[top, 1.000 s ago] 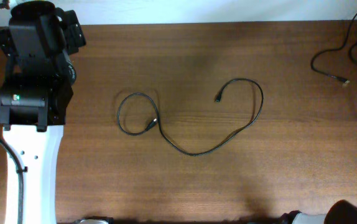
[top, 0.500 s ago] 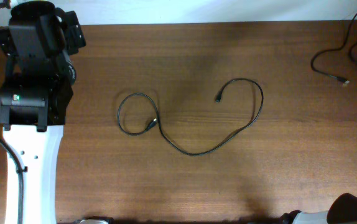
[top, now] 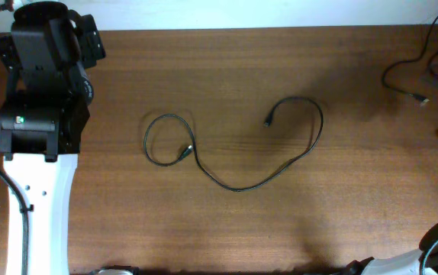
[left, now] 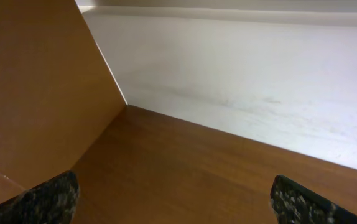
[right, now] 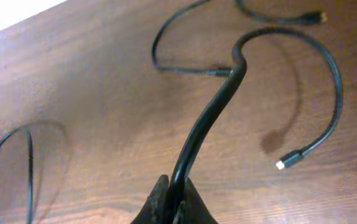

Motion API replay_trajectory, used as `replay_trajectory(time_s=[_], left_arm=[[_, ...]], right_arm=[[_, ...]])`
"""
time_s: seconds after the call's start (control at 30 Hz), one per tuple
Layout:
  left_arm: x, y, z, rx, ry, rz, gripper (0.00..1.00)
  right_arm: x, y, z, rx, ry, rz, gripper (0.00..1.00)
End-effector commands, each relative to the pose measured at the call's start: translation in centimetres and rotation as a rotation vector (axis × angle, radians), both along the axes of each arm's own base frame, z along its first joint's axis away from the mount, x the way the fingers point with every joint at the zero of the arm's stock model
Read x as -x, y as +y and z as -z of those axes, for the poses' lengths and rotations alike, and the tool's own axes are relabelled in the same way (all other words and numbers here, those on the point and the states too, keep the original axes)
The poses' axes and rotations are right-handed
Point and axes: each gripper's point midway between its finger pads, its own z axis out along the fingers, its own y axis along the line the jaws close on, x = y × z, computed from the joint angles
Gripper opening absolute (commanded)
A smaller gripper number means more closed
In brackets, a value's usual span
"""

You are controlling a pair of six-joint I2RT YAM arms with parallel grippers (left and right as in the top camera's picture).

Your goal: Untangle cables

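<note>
Though the green label [top: 20, 119] on my left arm [top: 40, 176] is too small to read, the poses are plain. My right gripper [right: 173, 204] is clamped on the near cable [right: 225, 93], which climbs away from it and curls round to a pale tip [right: 282, 164]. The other cable [top: 238, 186] lies looped in the middle of the table [top: 204, 69]. Farther off, the left gripper [left: 173, 202] gapes wide at the back corner, arm stretched along the left edge.

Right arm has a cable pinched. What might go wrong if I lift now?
The right gripper pinches the held cable only at its fingertips, so it may slip out. Near the bend, a second cable lies on the table below it; if the two snag, lifting might drag both along and tangle them.
</note>
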Motion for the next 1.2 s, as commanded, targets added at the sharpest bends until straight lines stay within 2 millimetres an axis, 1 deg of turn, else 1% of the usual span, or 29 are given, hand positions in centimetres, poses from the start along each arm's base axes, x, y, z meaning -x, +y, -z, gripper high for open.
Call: replay_trajectory(time_s=[0.0, 0.1, 0.13, 0.17, 0.23, 0.3, 0.33, 0.37, 0.4, 0.43, 0.47, 0.5, 0.57, 0.6, 0.63, 0.7, 0.73, 0.77, 0.8, 0.83, 0.87, 0.9, 0.93, 0.97, 1.0, 1.07, 1.1, 1.13, 1.17], left_arm=[[0.6, 0.1, -0.9, -0.010, -0.017, 0.007, 0.99], [0.6, 0.1, -0.9, -0.010, -0.017, 0.007, 0.99], [0.6, 0.1, -0.9, -0.010, -0.017, 0.007, 0.99], [0.6, 0.1, -0.9, -0.010, -0.017, 0.007, 0.99], [0.7, 0.1, -0.8, -0.010, -0.016, 0.007, 0.99], [0.6, 0.1, -0.8, -0.010, -0.016, 0.007, 0.99], [0.6, 0.0, -0.8, -0.010, -0.015, 0.007, 0.99], [0.7, 0.0, -0.7, -0.010, -0.010, 0.008, 0.99], [0.7, 0.0, -0.6, -0.010, -0.004, 0.008, 0.99], [0.8, 0.0, -0.5, -0.011, -0.001, 0.008, 0.99], [0.8, 0.0, -0.5, -0.011, -0.001, 0.008, 0.99], [0.8, 0.0, -0.5, -0.011, -0.001, 0.008, 0.99], [0.8, 0.0, -0.5, -0.010, -0.001, 0.008, 0.99], [0.8, 0.0, -0.5, -0.010, -0.001, 0.008, 0.99], [0.8, 0.0, -0.5, -0.010, -0.001, 0.008, 0.99], [0.8, 0.0, -0.5, -0.010, -0.002, 0.008, 0.99], [0.7, 0.0, -0.6, -0.010, -0.005, 0.008, 0.99], [0.7, 0.0, -0.7, -0.010, -0.009, 0.008, 0.99], [0.6, 0.0, -0.8, -0.008, -0.013, 0.011, 0.99], [0.6, -0.1, -0.8, -0.007, -0.017, 0.015, 0.99], [0.6, -0.1, -0.9, -0.006, -0.018, 0.014, 0.99], [0.5, -0.1, -0.9, -0.007, -0.020, 0.015, 0.99], [0.6, -0.1, -0.9, -0.007, -0.019, 0.014, 0.99], [0.6, -0.1, -0.9, -0.007, -0.019, 0.014, 0.99], [0.6, -0.1, -0.9, -0.006, -0.020, 0.014, 0.99], [0.5, -0.1, -0.8, -0.006, -0.018, 0.017, 0.99], [0.5, -0.2, -0.8, -0.004, -0.016, 0.021, 0.99], [0.3, -0.7, -0.7, 0.008, -0.014, 0.049, 0.99], [0.2, -1.1, -0.5, 0.018, -0.011, 0.076, 0.99]], right_arm=[[0.1, -0.2, 0.4, 0.006, -0.019, 0.009, 0.04], [1.0, -2.9, -0.1, 0.011, -0.040, 0.106, 0.04], [2.1, -5.4, -0.6, 0.005, -0.066, 0.194, 0.04], [3.4, -7.3, -0.9, -0.003, -0.081, 0.264, 0.04], [6.0, -10.0, -1.0, -0.003, -0.086, 0.351, 0.04], [7.3, -11.2, -1.0, -0.013, -0.090, 0.405, 0.04], [7.3, -11.6, -1.2, -0.037, -0.105, 0.441, 0.04], [6.8, -11.7, -1.6, -0.057, -0.127, 0.467, 0.04], [6.3, -11.6, -1.8, -0.055, -0.138, 0.462, 0.07], [5.9, -11.4, -1.9, -0.050, -0.141, 0.451, 0.29], [5.5, -11.1, -1.9, -0.050, -0.141, 0.441, 0.82], [5.3, -10.9, -1.9, -0.050, -0.139, 0.435, 0.93], [5.2, -10.8, -1.9, -0.051, -0.143, 0.432, 0.94], [4.8, -10.6, -2.4, -0.055, -0.168, 0.411, 0.94], [4.2, -10.0, -3.4, -0.068, -0.210, 0.373, 0.94], [2.3, -7.7, -9.1, -0.057, -0.353, 0.267, 0.92], [1.8, -6.9, -10.6, -0.042, -0.372, 0.244, 0.91], [0.7, -4.4, -13.4, -0.015, -0.401, 0.185, 0.91], [-0.1, -2.5, -14.9, 0.001, -0.417, 0.136, 0.91], [-1.2, 0.4, -16.3, 0.016, -0.434, 0.067, 0.91], [-2.2, 3.0, -17.2, 0.018, -0.448, 0.007, 0.91], [-3.3, 6.2, -17.8, 0.017, -0.458, -0.072, 0.91], [-4.4, 9.6, -18.0, 0.015, -0.457, -0.156, 0.91], [-5.1, 11.9, -17.8, 0.011, -0.452, -0.214, 0.91], [-6.1, 16.1, -17.2, -0.013, -0.430, -0.305, 0.90], [-7.3, 22.5, -14.9, -0.011, -0.340, -0.395, 0.88], [-7.5, 24.9, -14.0, 0.003, -0.306, -0.432, 0.88], [-7.3, 29.7, -12.1, 0.054, -0.254, -0.562, 0.88], [-6.8, 32.7, -10.6, 0.092, -0.211, -0.645, 0.89]])
